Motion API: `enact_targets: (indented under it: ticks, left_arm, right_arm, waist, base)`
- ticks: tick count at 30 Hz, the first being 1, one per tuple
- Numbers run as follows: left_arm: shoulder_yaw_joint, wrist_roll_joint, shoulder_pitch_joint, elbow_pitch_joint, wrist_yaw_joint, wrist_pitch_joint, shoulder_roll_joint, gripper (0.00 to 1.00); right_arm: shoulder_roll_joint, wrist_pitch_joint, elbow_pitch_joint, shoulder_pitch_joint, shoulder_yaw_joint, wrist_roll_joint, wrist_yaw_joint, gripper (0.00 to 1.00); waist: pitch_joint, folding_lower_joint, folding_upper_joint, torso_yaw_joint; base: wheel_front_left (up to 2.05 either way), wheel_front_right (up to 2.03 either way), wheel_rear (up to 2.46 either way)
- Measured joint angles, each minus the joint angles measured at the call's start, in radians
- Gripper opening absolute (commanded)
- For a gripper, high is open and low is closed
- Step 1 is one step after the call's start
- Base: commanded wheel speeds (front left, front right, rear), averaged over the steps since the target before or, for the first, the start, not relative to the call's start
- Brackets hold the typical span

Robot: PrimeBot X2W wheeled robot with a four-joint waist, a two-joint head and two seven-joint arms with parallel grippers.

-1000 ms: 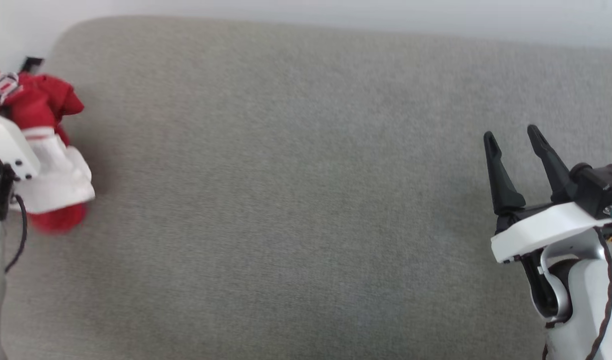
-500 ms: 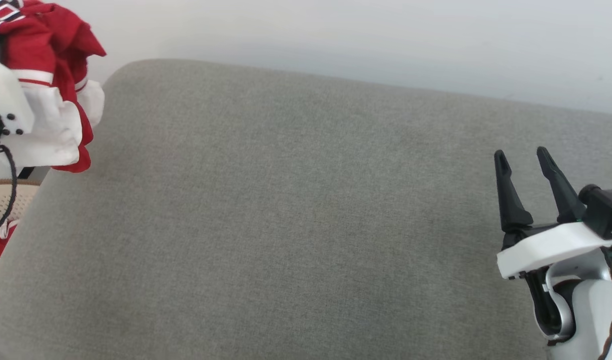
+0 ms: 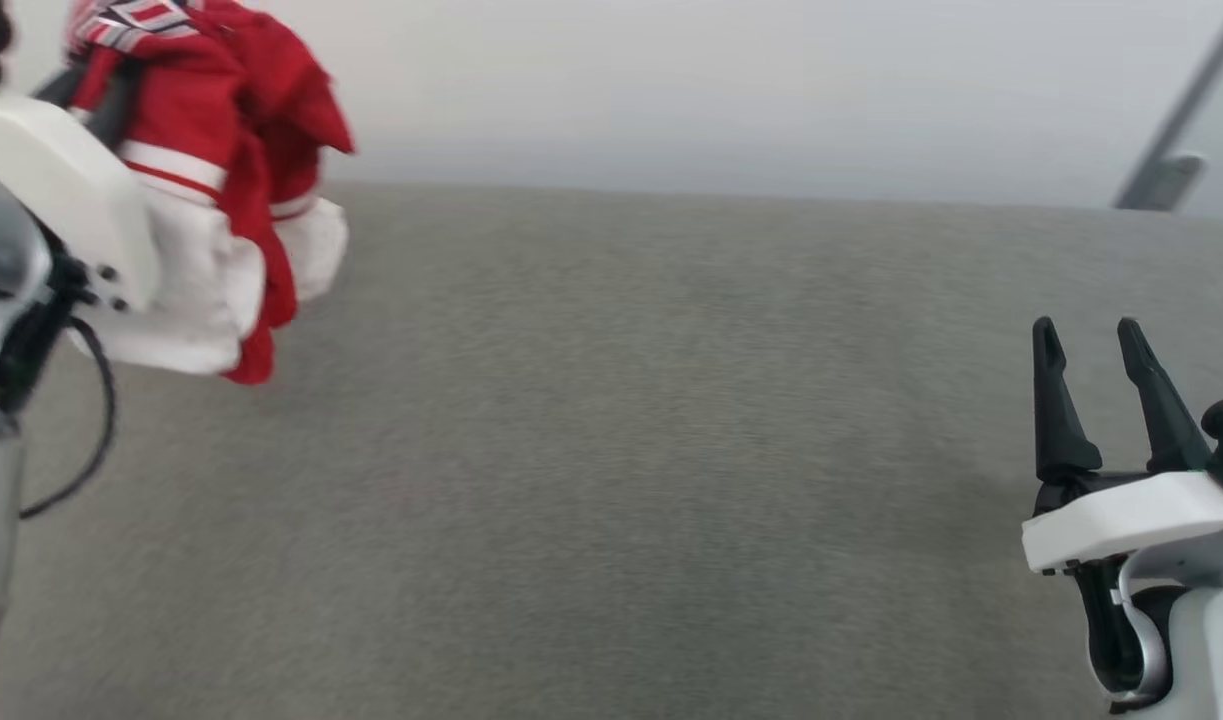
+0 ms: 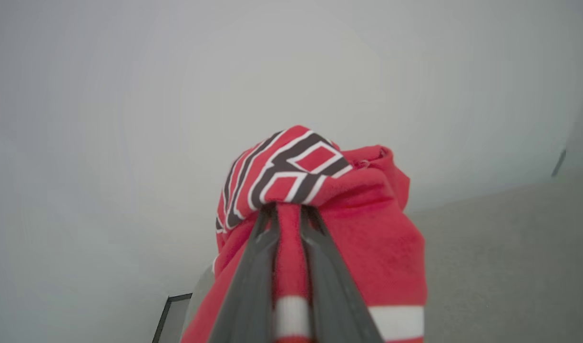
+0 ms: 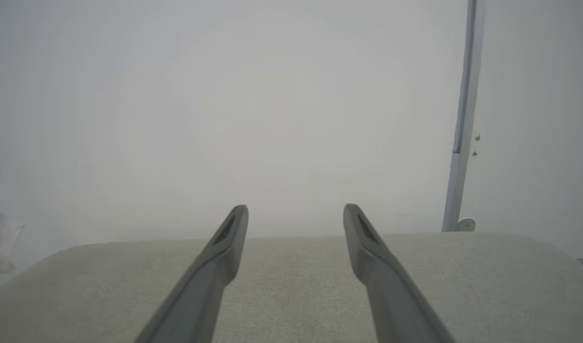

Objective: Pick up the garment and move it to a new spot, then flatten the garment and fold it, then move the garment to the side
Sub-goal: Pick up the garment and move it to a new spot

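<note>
Red cloth is pinched between the two dark fingers of the left hand [image 4: 287,209], which are pressed nearly together on a bunched fold of the shirt [image 4: 367,238]. From that grip the shirt hangs in a crumpled bundle, with black white-edged lettering bulging over the fingertips and white sleeve cloth drooping below. In the head view it is held in the air over the far left part of the grey cushion [image 3: 611,450], not resting on it. The right hand [image 3: 1088,330] is held well up at the near right, fingers spread and empty, well apart from the shirt. The step in hand is judged to be the carry to a new spot. Next, the bundle would need to be lowered onto the open middle of the cushion and released, with the right hand brought across to take an edge for spreading.
</note>
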Motion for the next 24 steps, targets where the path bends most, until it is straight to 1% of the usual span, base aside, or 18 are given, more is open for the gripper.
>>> enact_targets:
  ticks: [4,5,6,9,12,18,24]
  left_arm:
    - [-0.022,-0.022,0.043,-0.123,0.008,0.059,-0.007,0.0]
    - [-0.042,-0.029,0.065,-0.173,0.012,0.083,-0.02,0.0]
    - [-0.055,-0.034,0.076,-0.197,0.013,0.095,-0.03,0.0]
    - [-0.095,-0.041,0.107,-0.244,0.015,0.121,-0.056,0.0]
    - [-0.135,-0.05,0.139,-0.256,0.015,0.141,-0.078,0.0]
    - [-0.218,-0.066,0.196,-0.193,0.007,0.165,-0.121,0.0]
    - [-0.291,-0.079,0.232,-0.032,-0.01,0.15,-0.147,0.0]
  right_arm:
    - [0.014,-0.007,-0.005,0.009,-0.013,0.01,0.0,1.0]
    - [0.016,-0.013,0.0,0.012,-0.026,0.016,0.0,1.0]
    - [0.017,-0.015,0.001,0.013,-0.031,0.017,0.0,1.0]
    - [0.02,-0.023,0.001,0.019,-0.045,0.021,0.0,1.0]
    - [0.024,-0.027,-0.003,0.027,-0.048,0.025,0.0,1.0]
    - [0.03,-0.042,-0.006,0.042,-0.033,0.023,0.0,1.0]
    - [0.034,-0.059,0.012,0.036,0.0,0.019,0.0,1.0]
  waist:
    - [-0.003,0.0,0.0,-0.064]
    - [-0.002,0.0,0.0,-0.098]
    - [-0.002,0.0,0.0,-0.114]
    - [0.004,0.0,0.0,-0.162]
    - [0.015,0.0,0.0,-0.204]
    - [0.05,0.0,0.0,-0.269]
    - [0.081,0.0,0.0,-0.311]
  base:
    - [0.0,0.0,0.0]
    - [0.0,0.0,0.0]
    - [0.0,0.0,0.0]
    - [0.0,0.0,0.0]
    - [0.0,0.0,0.0]
    - [0.0,0.0,0.0]
    - [0.0,0.0,0.0]
